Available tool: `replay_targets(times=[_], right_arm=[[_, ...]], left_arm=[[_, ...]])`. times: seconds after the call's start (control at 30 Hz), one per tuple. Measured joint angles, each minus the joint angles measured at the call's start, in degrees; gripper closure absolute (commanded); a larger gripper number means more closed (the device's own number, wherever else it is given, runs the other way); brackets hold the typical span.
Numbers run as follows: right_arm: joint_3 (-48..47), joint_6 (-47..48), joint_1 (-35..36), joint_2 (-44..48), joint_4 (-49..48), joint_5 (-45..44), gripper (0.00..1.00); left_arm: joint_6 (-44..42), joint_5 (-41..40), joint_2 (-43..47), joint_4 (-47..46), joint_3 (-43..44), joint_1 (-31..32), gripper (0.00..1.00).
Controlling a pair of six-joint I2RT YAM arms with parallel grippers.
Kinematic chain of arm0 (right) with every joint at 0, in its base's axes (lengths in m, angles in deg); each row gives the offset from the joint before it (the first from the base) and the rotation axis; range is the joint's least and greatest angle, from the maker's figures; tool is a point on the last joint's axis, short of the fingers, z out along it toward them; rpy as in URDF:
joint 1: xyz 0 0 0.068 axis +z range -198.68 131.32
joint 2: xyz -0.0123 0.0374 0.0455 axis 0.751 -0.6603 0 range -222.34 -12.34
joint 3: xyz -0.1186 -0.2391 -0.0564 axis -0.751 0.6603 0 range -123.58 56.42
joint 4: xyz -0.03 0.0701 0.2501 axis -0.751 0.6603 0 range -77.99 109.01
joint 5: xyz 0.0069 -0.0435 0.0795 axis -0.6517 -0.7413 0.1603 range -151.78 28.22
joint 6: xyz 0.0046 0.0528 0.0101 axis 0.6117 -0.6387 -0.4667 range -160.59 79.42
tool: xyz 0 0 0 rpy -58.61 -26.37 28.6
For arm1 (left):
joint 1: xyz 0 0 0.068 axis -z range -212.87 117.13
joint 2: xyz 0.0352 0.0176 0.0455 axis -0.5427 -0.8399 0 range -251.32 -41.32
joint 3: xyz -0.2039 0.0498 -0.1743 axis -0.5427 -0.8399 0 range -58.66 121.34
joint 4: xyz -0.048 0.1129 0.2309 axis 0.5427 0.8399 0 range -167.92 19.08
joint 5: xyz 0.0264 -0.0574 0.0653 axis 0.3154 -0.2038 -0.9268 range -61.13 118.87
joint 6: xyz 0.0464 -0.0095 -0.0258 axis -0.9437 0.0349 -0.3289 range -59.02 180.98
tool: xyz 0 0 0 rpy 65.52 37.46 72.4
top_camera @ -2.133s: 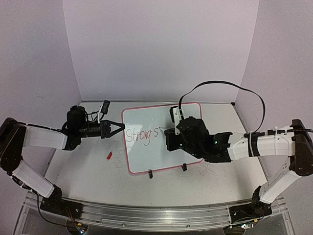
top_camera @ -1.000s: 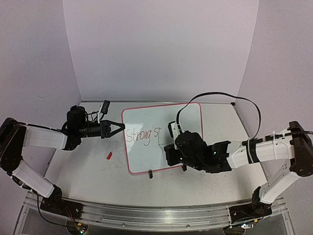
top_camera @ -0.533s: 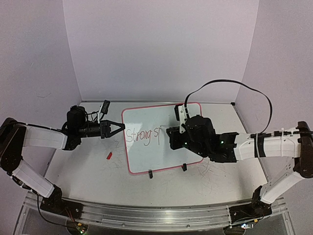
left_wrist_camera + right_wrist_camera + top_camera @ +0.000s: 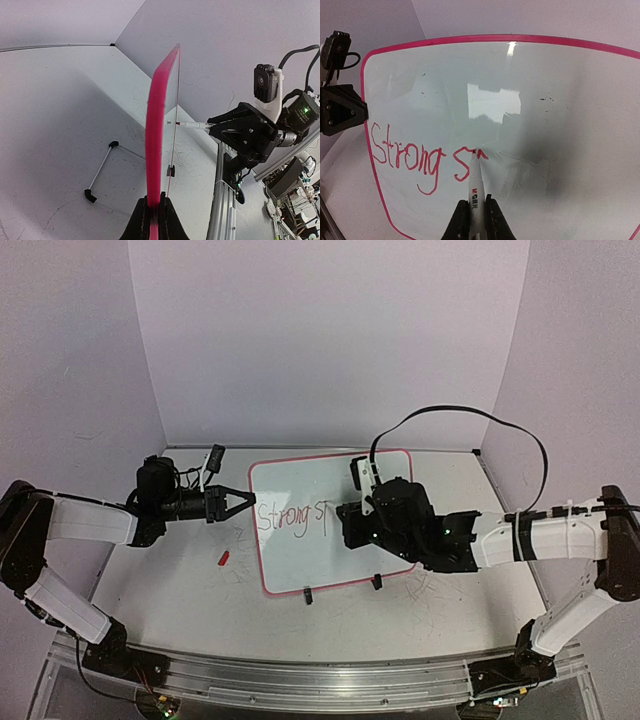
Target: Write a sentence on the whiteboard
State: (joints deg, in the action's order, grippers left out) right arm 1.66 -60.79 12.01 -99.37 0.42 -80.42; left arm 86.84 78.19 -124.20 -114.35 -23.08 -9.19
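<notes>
The whiteboard (image 4: 300,565) lay in the middle of the bench (image 4: 170,580), between the two arms, with its two black clip feet (image 4: 308,596) at the near edge. The left end effector (image 4: 249,503) was closed tight on the board's left rim. In the left wrist view the pink edge ran straight out from between its fingers. It looked like it pinched the board there so the board would not slide while the other arm pushed on it. The right end effector (image 4: 476,220) was closed around a white marker (image 4: 475,187), holding it by the back part so the red tip could point at the board. The tip was touching, or almost touching, the white surface at the end of the red letters. The sentence (image 4: 415,160) was not finished. It read "Strong", then an "s" and the start of one more letter, all on the left half of the board. The right half was bare, so there was room for the rest. The writing ended right at the marker's tip and began just beside the left end effector. A small red piece (image 4: 223,558), maybe the marker's cap, lay on the bench left of the board, apart from both arms.
</notes>
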Motion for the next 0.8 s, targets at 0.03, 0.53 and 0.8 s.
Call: replay_targets(times=[0.03, 0.53, 0.8], right_arm=[[-0.01, -0.01, -0.01, -0.23, 0.01, 0.0, 1.0], [-0.85, -1.22, 0.0, -1.15, 0.66, -2.94, 1.0], [-0.76, -2.66, -0.01, -0.68, 1.72, -3.25, 1.0]], left_arm=[[0.0, 0.0, 0.0, 0.0, 0.0, 0.01, 1.0], [0.01, -0.09, 0.0, 0.2, 0.09, 0.0, 1.0], [0.0, -0.05, -0.02, 0.24, 0.11, 0.0, 1.0]])
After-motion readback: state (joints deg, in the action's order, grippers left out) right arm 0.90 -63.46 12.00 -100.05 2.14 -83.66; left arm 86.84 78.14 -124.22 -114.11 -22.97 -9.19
